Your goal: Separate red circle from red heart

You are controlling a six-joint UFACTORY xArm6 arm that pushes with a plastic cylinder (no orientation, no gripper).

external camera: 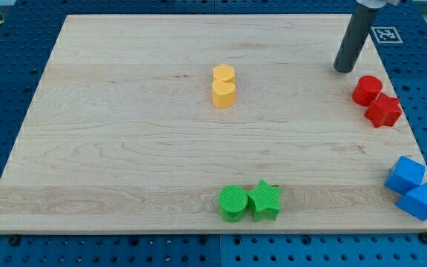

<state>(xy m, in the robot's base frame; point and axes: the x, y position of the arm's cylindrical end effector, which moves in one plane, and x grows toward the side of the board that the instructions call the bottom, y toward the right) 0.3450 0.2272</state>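
Note:
The red circle (pixel 366 90) sits near the view's right edge of the wooden board (pixel 124 148). The red heart (pixel 383 110) touches it, just below and to its right. My tip (pixel 343 69) rests on the board a short way up and to the left of the red circle, with a small gap between them. The dark rod rises from the tip toward the view's top right.
A yellow hexagon (pixel 223 73) and a yellow heart (pixel 224 94) touch at the upper middle. A green circle (pixel 233 202) and a green star (pixel 264 200) touch at the bottom middle. Two blue blocks (pixel 405 175) (pixel 419 201) lie at the bottom right edge.

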